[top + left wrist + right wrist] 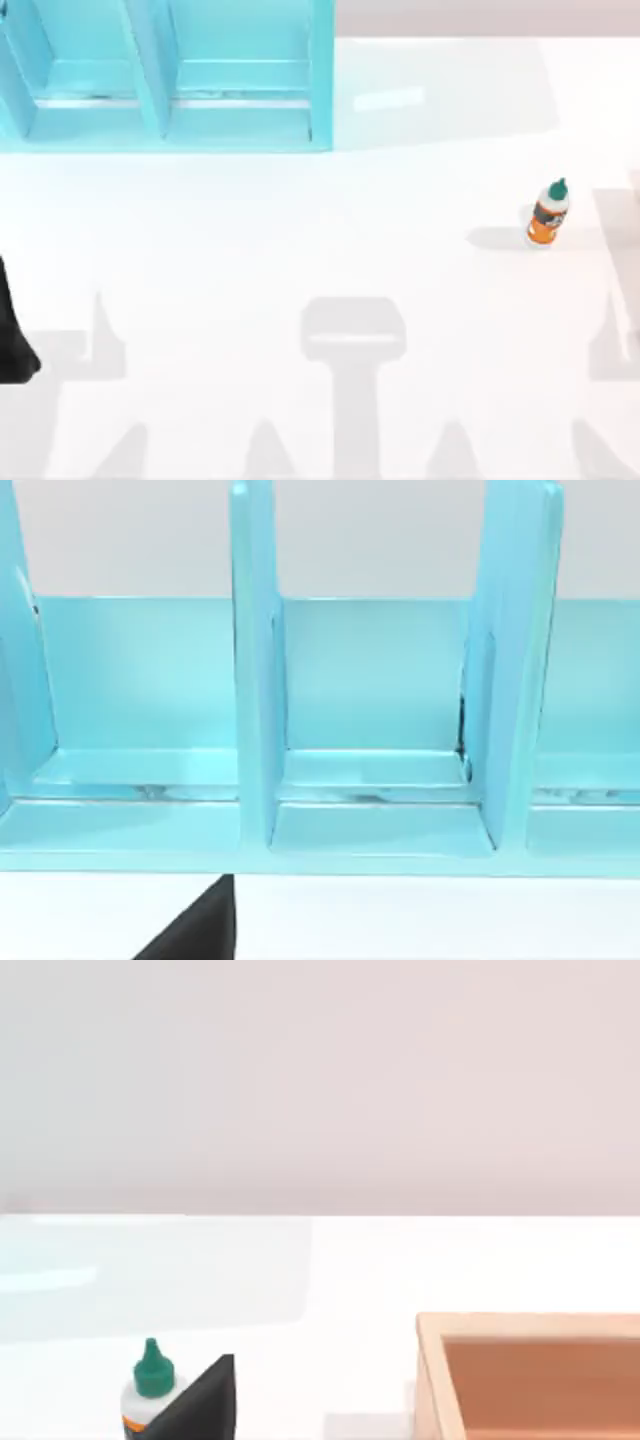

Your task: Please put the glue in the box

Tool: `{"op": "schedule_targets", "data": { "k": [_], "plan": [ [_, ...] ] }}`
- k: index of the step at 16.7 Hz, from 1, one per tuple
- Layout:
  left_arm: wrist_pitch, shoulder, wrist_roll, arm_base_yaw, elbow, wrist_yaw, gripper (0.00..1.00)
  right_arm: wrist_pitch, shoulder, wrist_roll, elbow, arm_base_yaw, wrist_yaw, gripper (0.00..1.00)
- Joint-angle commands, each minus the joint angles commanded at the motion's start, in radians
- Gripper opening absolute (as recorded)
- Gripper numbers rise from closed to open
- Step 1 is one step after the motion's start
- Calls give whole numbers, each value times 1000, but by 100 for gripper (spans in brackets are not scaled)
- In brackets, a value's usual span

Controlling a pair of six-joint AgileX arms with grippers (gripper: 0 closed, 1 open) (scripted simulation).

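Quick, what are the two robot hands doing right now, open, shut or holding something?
Left gripper: at the table's left edge, cannot be told.
Right gripper: near the teal-capped orange glue bottle, cannot be told.

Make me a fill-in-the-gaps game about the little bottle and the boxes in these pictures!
1. The small glue bottle with the orange label has a pointed cap coloured ____.
2. The glue bottle stands ____ on the white table, not lying down.
3. In the top view, the light blue divided shelf is on the table's ____ side.
4. In the right wrist view, the open box is made of ____.

Missing words: teal; upright; left; wood
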Motion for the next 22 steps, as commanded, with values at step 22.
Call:
{"op": "schedule_targets", "data": {
  "k": [22],
  "plan": [
    [0, 0, 0, 0, 0, 0, 100, 1127, 1448, 74, 166, 343, 356, 100]
  ]
}}
